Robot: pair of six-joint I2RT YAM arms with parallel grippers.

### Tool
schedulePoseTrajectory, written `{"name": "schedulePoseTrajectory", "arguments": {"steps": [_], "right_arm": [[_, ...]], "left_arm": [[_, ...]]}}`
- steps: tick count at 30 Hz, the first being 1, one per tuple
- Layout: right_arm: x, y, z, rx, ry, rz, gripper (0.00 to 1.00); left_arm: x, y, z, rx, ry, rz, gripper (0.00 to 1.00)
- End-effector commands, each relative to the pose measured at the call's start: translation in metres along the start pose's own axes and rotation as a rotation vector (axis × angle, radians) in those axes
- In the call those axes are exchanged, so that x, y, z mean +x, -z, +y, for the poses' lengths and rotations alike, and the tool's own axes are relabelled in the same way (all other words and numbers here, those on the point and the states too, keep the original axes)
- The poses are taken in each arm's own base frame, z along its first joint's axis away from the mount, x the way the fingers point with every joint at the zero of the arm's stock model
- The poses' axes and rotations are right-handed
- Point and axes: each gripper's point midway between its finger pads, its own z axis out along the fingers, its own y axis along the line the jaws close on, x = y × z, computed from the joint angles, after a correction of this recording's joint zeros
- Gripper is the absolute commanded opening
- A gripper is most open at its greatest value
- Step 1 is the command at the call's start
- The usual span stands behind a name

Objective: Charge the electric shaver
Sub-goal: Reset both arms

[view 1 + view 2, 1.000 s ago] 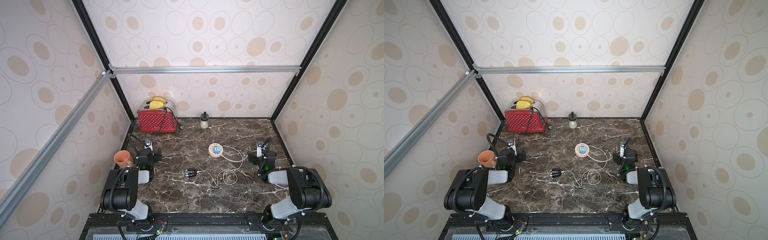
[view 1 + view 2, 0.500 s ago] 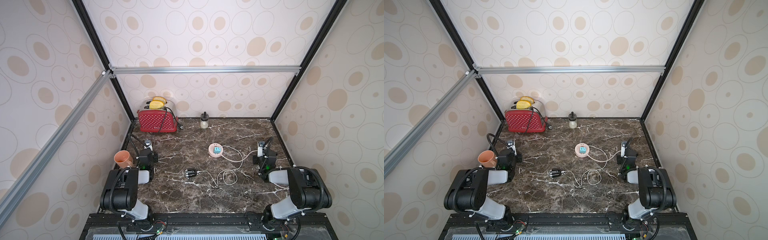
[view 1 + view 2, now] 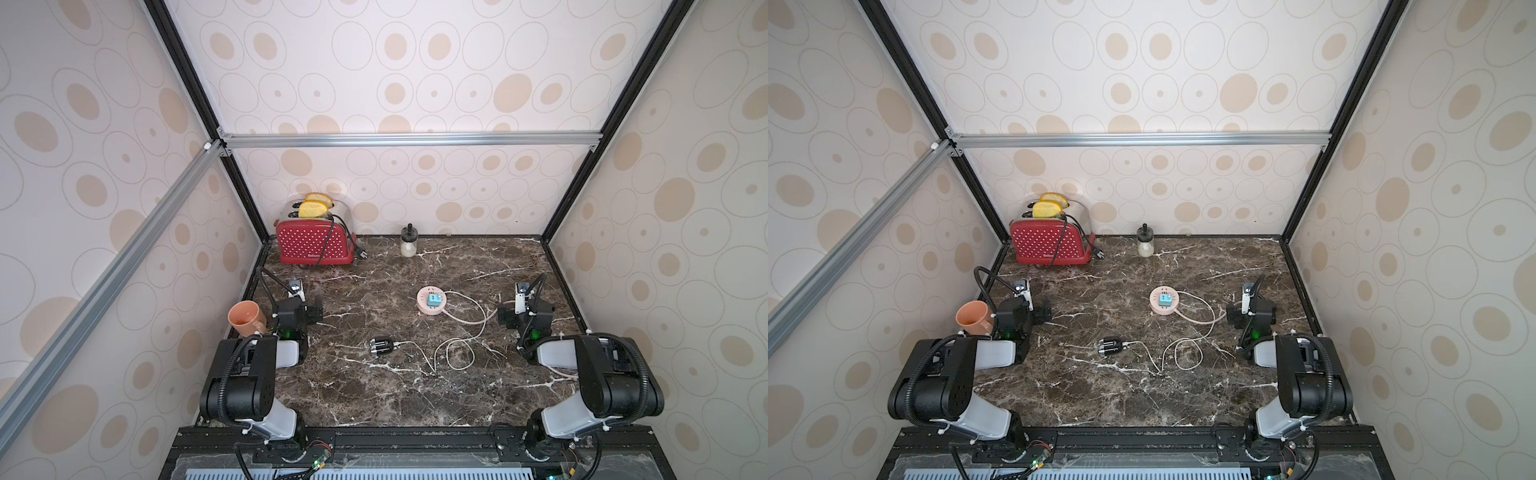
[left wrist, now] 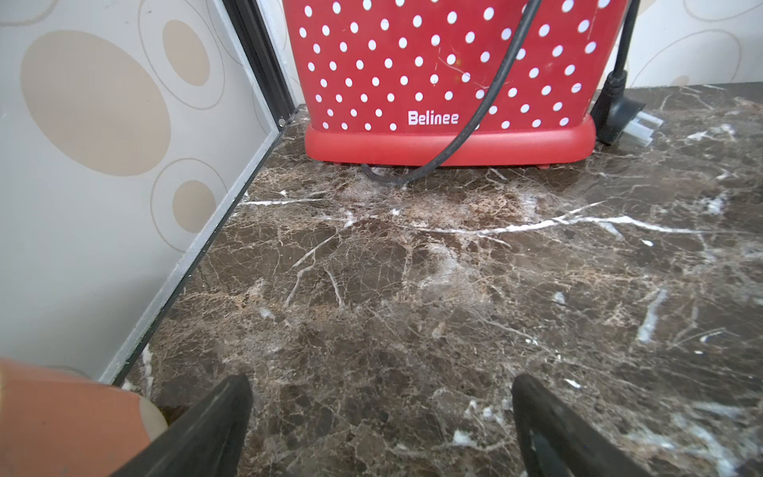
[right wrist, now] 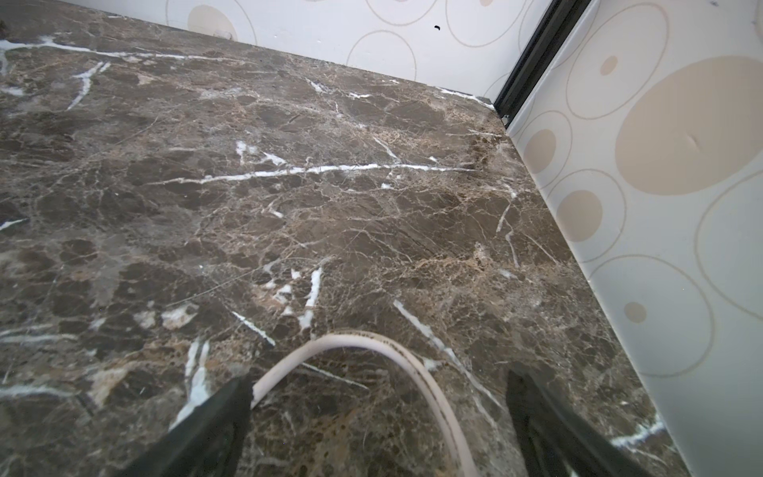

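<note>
Both claws reopened after a brief pinch: left claw [image 4: 380, 382] and right claw [image 5: 377, 378] gape wide, holding nothing. Small stubby black electric shaver [image 3: 383, 345] lies on dark marble bench [image 3: 374, 399], near round pink socket disc [image 3: 424, 309], on its robot-base side, apart.

The only legible text is the brand "Belinee", in white letters low on the red plastic toaster with white polka dots [image 4: 433, 74]. In both top views it is too small to read.
</note>
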Motion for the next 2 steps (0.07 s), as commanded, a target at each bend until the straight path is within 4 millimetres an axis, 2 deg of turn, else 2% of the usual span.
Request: {"name": "schedulePoseTrajectory", "arguments": {"steps": [1,2], "right_arm": [[-0.0078,-0.0014,-0.0025,0.002,-0.001,-0.02,1.0],[-0.0082,-0.0015,-0.0025,0.002,-0.002,-0.02,1.0]], "left_arm": [[-0.0116,-0.0033,0.0,-0.007,0.008,-0.028,0.99],[-0.0119,-0.0012,0.0002,-0.01,0.005,-0.038,0.99]]}}
